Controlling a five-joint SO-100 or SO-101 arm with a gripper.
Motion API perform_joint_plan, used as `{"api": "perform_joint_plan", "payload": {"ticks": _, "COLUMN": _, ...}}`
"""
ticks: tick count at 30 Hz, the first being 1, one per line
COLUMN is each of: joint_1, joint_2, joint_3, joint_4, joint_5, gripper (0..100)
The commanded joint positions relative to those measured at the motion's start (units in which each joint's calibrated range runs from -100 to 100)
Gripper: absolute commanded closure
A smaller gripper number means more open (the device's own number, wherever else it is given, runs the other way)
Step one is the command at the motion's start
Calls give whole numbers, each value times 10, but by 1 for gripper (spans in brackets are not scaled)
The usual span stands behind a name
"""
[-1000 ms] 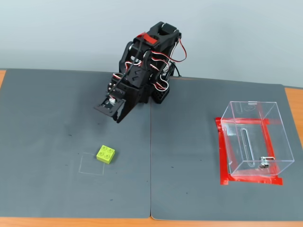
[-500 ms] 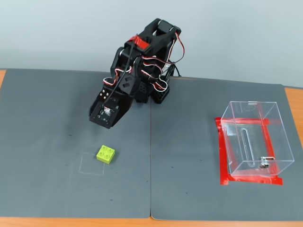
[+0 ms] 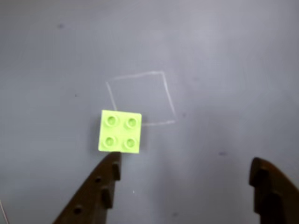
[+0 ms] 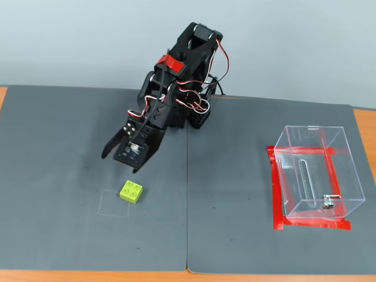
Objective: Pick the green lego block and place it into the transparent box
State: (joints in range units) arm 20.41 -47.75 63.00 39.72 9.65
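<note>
Lime green is seen on the lego block [image 4: 131, 192], studs included. A dark grey mat [image 4: 70, 235] is laid over an orange-brown bench [image 4: 364, 126], with a faint white square outline [image 3: 140, 98] drawn on it. The arm [image 4: 176, 88] is done in black with red accents and red-white wires. The transparent box [image 4: 314, 170] is bordered by red tape [image 4: 276, 194]; a pale grey wall [image 4: 88, 41] is seen behind.
</note>
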Motion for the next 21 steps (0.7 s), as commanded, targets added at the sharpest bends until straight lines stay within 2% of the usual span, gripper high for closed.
{"api": "perform_joint_plan", "payload": {"ticks": 1, "joint_1": -16, "joint_2": 6, "joint_3": 3, "joint_4": -12, "joint_5": -2, "gripper": 69}}
{"api": "perform_joint_plan", "payload": {"ticks": 8, "joint_1": -17, "joint_2": 79, "joint_3": -6, "joint_4": -12, "joint_5": 1, "gripper": 67}}
{"api": "perform_joint_plan", "payload": {"ticks": 13, "joint_1": -17, "joint_2": 118, "joint_3": -30, "joint_4": -12, "joint_5": 2, "gripper": 60}}
{"api": "perform_joint_plan", "payload": {"ticks": 21, "joint_1": -18, "joint_2": 164, "joint_3": -53, "joint_4": -39, "joint_5": 3, "gripper": 60}}
